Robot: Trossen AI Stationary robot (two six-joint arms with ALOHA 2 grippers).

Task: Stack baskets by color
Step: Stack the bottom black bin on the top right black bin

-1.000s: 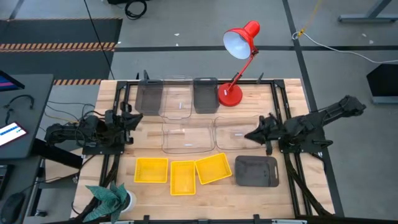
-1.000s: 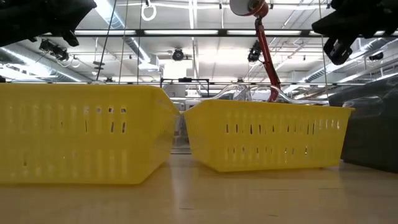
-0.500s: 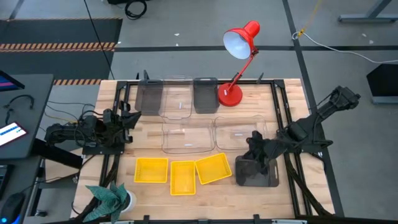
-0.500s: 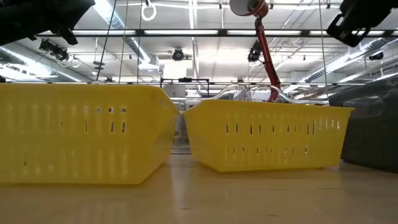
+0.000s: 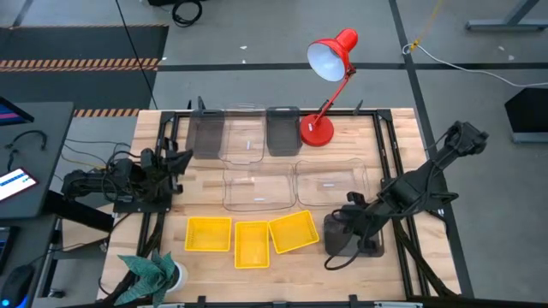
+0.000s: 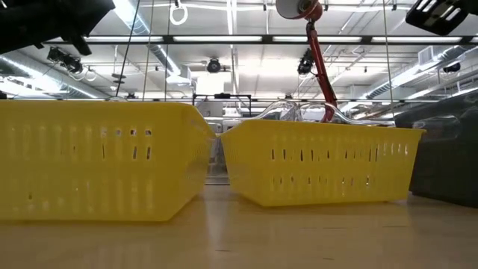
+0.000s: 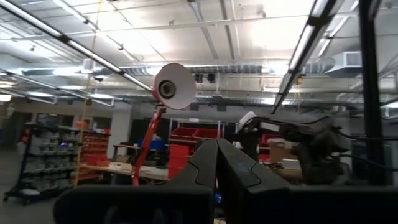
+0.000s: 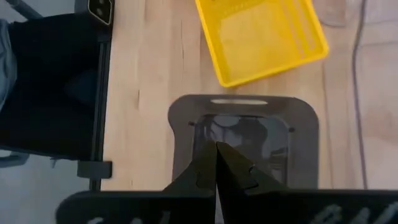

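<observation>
- The right gripper (image 5: 342, 233), fingers together, hovers over the lone dark grey basket (image 5: 370, 245) at the surface's near right.
- The baskets look light, stiff and smooth; a rim edge seems the best hold.
- Count: three yellow baskets (image 5: 208, 233), three dark grey, three or more clear baskets (image 5: 257, 186).
- The left gripper (image 5: 178, 160) waits at the left, fingers together.

- left gripper (image 7: 217, 163) — fingers pressed together, aimed level into the room
- red desk lamp (image 7: 173, 87) ahead, shade facing the camera
- other arm (image 7: 298, 134) beyond — dark, under ceiling lights
</observation>
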